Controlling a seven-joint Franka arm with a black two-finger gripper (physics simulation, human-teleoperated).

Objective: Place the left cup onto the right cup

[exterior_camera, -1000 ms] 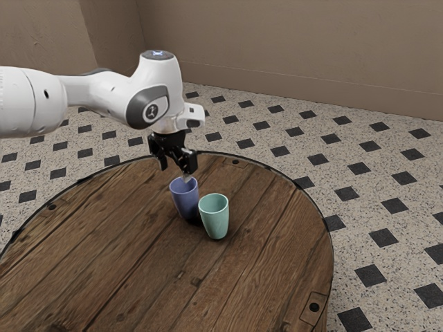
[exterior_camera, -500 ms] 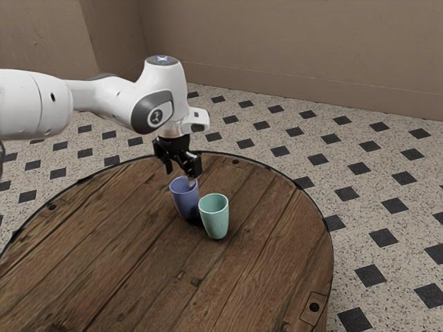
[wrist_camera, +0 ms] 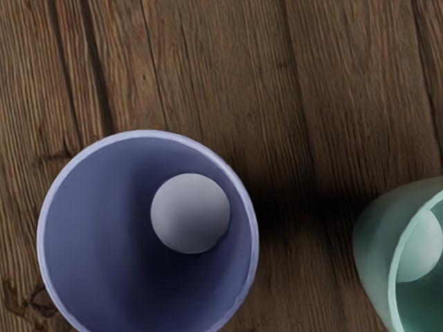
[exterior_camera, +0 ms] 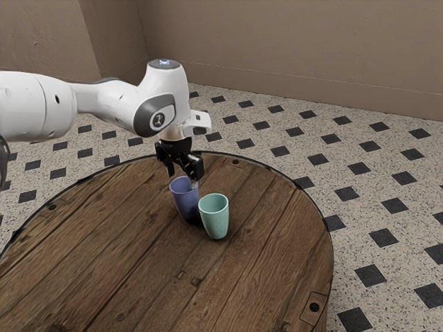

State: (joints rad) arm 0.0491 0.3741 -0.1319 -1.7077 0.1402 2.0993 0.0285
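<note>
Two cups stand upright on the round wooden table [exterior_camera: 104, 263], slightly below and left of the centre of the exterior view. The purple cup [exterior_camera: 183, 199] is on the exterior view's left, and the teal cup [exterior_camera: 214, 218] is just beside it on the right and nearer the camera. The teal cup overlaps the purple cup's lower right side, so whether the two touch cannot be determined there.

The white arm [exterior_camera: 83, 104] enters from the left edge of the frame, where its base is cut off. The black gripper [exterior_camera: 185, 173] hangs directly over the purple cup's rim. Its fingers [exterior_camera: 196, 170] stand apart with a gap visible between them. One tip reaches down to the far rim, but contact cannot be confirmed. Neither cup is lifted, and both sit on the planks.

From the wrist camera, the purple cup [wrist_camera: 97, 263] is seen straight down its mouth, with a pale round base [wrist_camera: 190, 212] inside. Part of its rim is cut off by the picture's edge. The teal cup [wrist_camera: 377, 249] is only partly in frame. A strip of shadowed wood separates it from the purple cup.

The table's near and left edges run out of the exterior frame. A checkered tile floor [exterior_camera: 332, 152] lies beyond it.
</note>
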